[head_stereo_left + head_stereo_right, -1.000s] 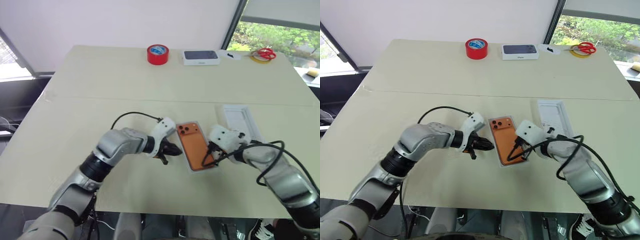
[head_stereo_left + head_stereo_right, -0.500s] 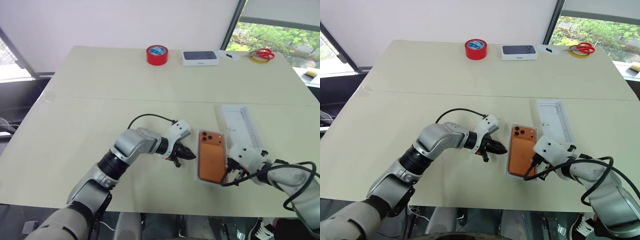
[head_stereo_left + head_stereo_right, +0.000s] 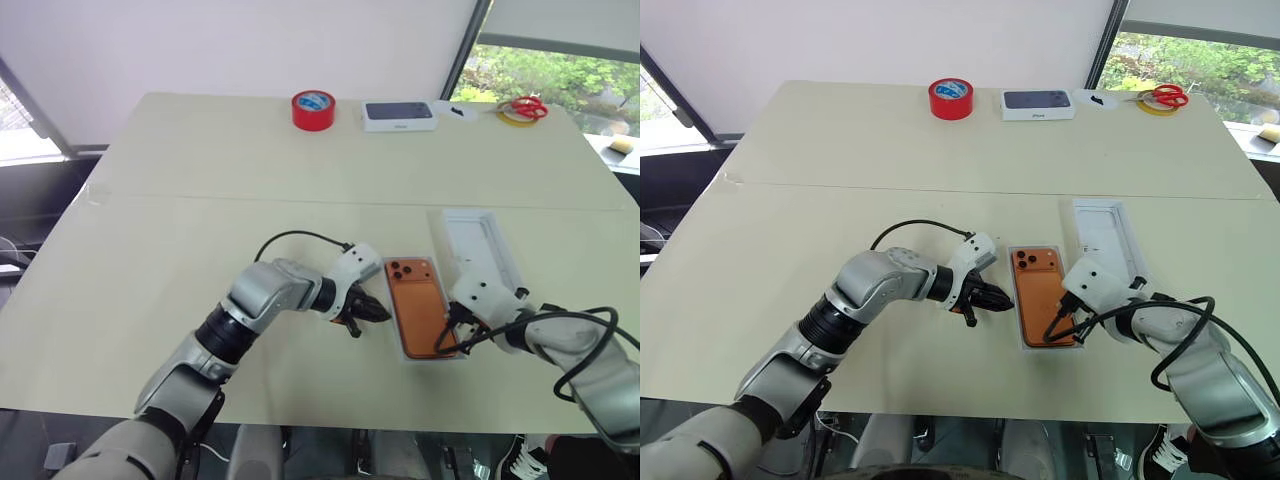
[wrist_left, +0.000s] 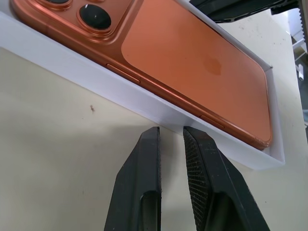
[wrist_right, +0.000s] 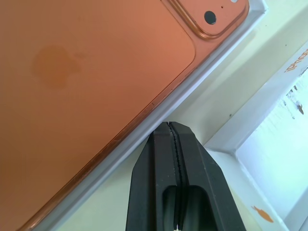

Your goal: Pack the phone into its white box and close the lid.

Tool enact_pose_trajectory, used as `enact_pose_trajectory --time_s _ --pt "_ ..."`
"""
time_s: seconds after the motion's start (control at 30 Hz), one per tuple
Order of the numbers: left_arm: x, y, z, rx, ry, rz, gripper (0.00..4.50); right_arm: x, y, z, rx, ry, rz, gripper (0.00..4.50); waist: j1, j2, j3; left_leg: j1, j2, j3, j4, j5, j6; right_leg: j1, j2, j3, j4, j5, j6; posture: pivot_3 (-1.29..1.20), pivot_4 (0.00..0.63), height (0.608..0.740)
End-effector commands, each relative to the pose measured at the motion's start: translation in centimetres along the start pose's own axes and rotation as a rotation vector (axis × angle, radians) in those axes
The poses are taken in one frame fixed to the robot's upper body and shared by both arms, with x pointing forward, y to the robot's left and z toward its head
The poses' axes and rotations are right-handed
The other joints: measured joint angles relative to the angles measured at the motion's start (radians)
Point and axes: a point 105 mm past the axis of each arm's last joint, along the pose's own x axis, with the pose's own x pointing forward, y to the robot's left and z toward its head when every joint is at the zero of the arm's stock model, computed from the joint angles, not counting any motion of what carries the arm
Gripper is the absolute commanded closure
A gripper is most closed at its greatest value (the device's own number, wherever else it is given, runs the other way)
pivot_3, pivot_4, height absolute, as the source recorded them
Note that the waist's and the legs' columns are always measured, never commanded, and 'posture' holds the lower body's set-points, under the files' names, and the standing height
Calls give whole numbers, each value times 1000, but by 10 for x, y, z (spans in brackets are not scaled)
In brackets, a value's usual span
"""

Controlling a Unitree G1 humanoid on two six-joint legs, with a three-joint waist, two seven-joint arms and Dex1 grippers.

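One phone point(image 3: 421, 307) lies back-up in one white box point(image 3: 409, 352), long axis near-to-far, lenses at the far end, near the table point(image 3: 200, 200) front edge. One lid point(image 3: 478, 245) lies just right. Left pincer point(image 3: 383, 313): slightly parted, empty. Right pincer point(image 3: 443, 347): clenched, empty.

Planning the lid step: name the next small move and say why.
Probably move the right end effector to the shallow white cardboard lid beside it: the slim orange-copper phone already lies in the white cardboard box, and the lid is still off.
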Motion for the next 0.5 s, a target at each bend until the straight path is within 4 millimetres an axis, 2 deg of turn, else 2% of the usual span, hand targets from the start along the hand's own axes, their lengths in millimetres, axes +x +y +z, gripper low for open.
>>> enact_pose_trajectory --time_s 0.03,0.17,0.2,0.27,0.37,0.47,0.5 --pt "-1 -7 8 27 -31 -20 3664 -5 -4 8 -50 -35 -24 4500 0 0 0 0 0 0 0 0 0 0 0 0 0 0 0 0 150 730" --pt "-12 7 12 0 -64 30 3664 -21 -22 6 -19 -26 -65 4500 0 0 0 0 0 0 0 0 -1 0 0 0 0 0 0 0 150 730" --pt "-17 11 13 -4 -77 47 3718 -27 -25 10 8 -46 -51 4249 0 0 0 0 0 0 0 0 -1 0 0 0 0 0 0 0 150 730" --pt "-25 17 18 -4 -106 69 3737 -37 -29 21 51 -103 -34 3638 0 0 0 0 0 0 1 0 0 0 0 0 0 0 0 0 150 730" --pt "-39 23 25 23 -163 93 3737 -44 -47 36 145 -171 -81 2120 -5 0 0 1 2 0 1 0 0 0 1 0 1 0 0 0 150 730" --pt "-51 30 30 113 -216 123 3737 -38 -63 41 268 -171 -108 601 -2 1 -1 1 2 0 1 0 0 0 2 0 2 0 0 0 150 730" --pt "-55 31 30 176 -227 135 3737 -33 -68 42 334 -162 -109 601 -3 1 -1 1 2 0 2 0 0 0 2 0 2 0 0 0 150 730"
